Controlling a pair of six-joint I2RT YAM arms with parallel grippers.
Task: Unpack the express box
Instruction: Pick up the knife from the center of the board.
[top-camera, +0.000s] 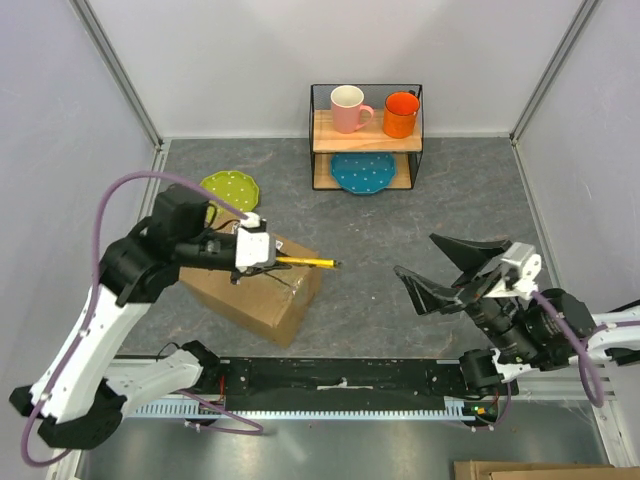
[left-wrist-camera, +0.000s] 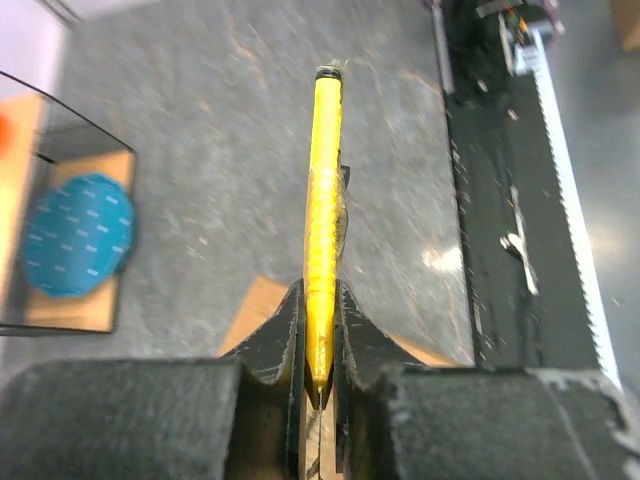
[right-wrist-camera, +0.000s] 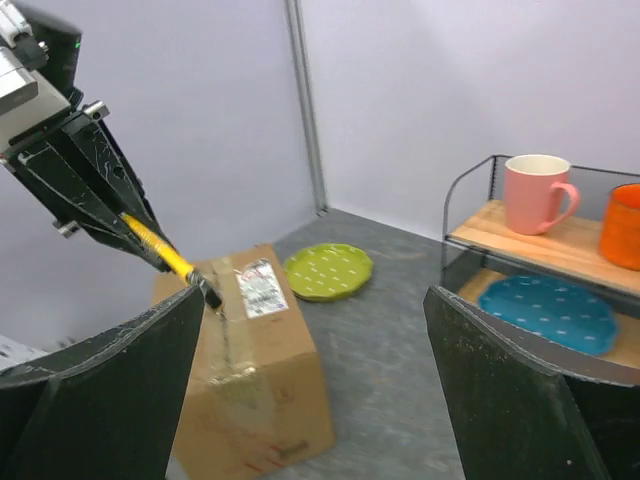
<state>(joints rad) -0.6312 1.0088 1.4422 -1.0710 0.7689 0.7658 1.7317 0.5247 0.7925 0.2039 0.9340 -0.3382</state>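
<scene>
Robot lab test cell; plain pale panel walls (top-camera: 330, 50) on 3 sides, alu frame posts (top-camera: 115, 65) at corners; grey mottled tabletop (top-camera: 400, 215); left arm (top-camera: 75, 345) + right arm (top-camera: 545, 325) bolted to black rail (top-camera: 340, 378) at near edge, purple cables (top-camera: 110, 200) exposed; household items few: wire shelf (top-camera: 365, 135) w/ pink mug (top-camera: 349, 108), orange mug (top-camera: 401, 114), blue plate (top-camera: 362, 172); green plate (top-camera: 231, 187) on tabletop.

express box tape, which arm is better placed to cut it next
Left, likely: the left gripper is shut on the yellow cutter, its tip by the express box's taped top. The right gripper is open, empty, off to the side.
</scene>
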